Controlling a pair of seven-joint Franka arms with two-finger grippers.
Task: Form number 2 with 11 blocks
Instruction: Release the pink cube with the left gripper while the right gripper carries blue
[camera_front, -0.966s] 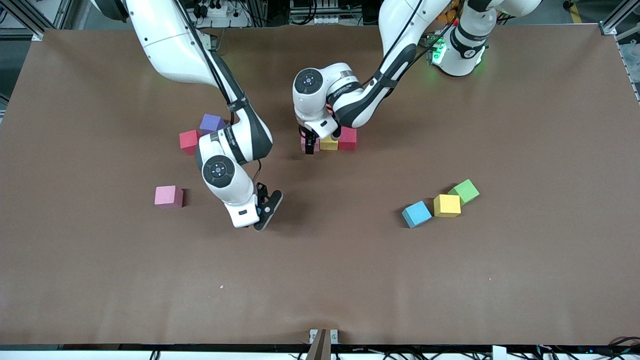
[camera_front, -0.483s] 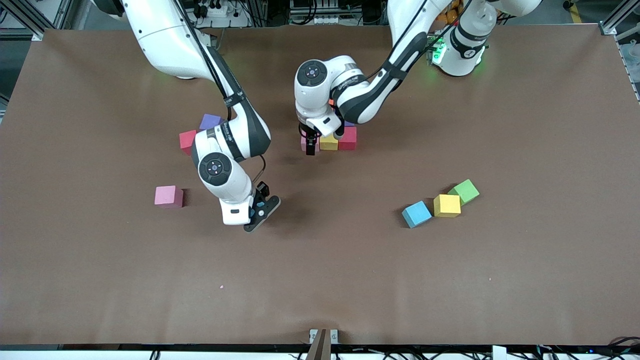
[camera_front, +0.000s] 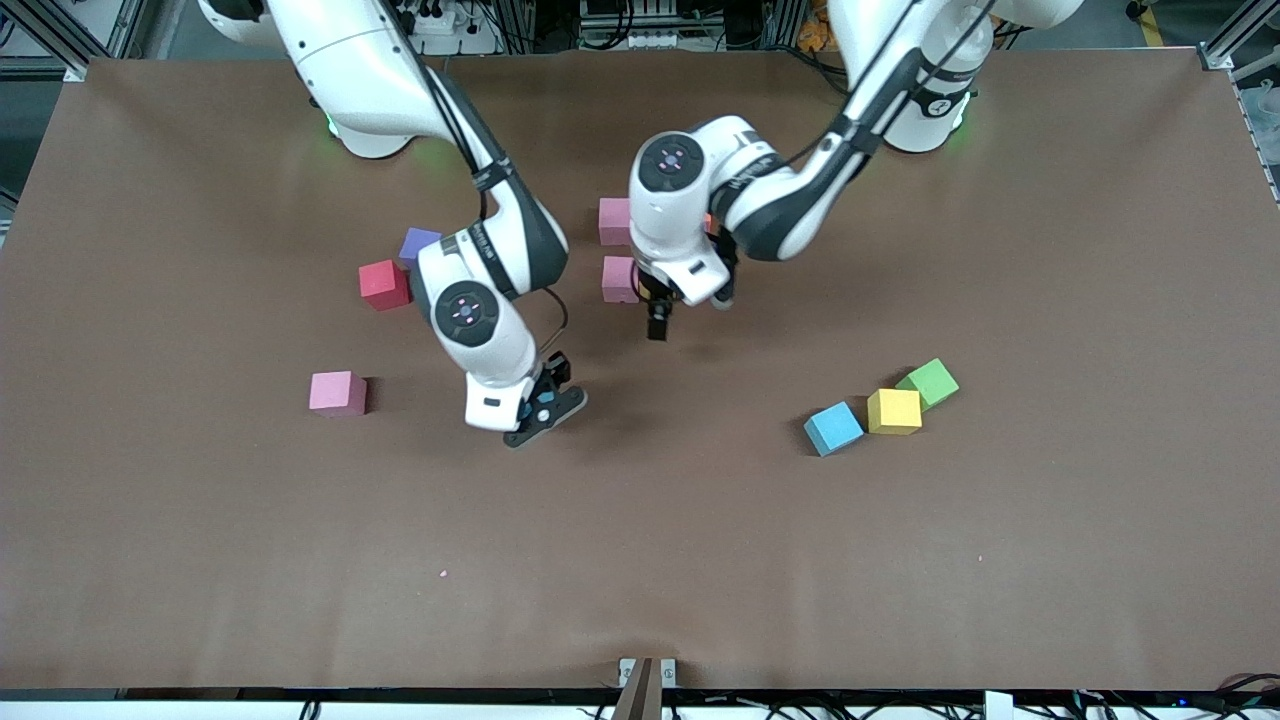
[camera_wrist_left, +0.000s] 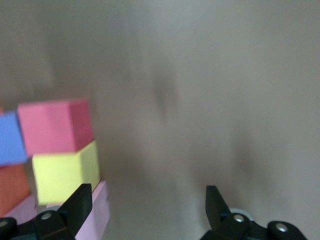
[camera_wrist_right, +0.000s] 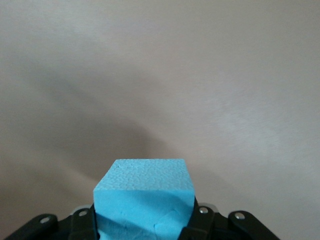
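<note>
While the right gripper (camera_front: 545, 405) pinches a light blue block (camera_wrist_right: 144, 200), carry it level to the partly built digit (camera_front: 618, 250) (left gripper (camera_wrist_left: 145, 205), fingers spread, is high up and moving away from it) and seat it flush.

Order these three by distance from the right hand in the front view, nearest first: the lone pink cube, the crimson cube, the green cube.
Measured from the right hand, which is shut on a light blue cube over bare table:
1. Crimson cube, toward the right arm's end, beside the purple cube.
2. Lone pink cube, nearer the front camera than the crimson one.
3. Green cube, toward the left arm's end.
</note>
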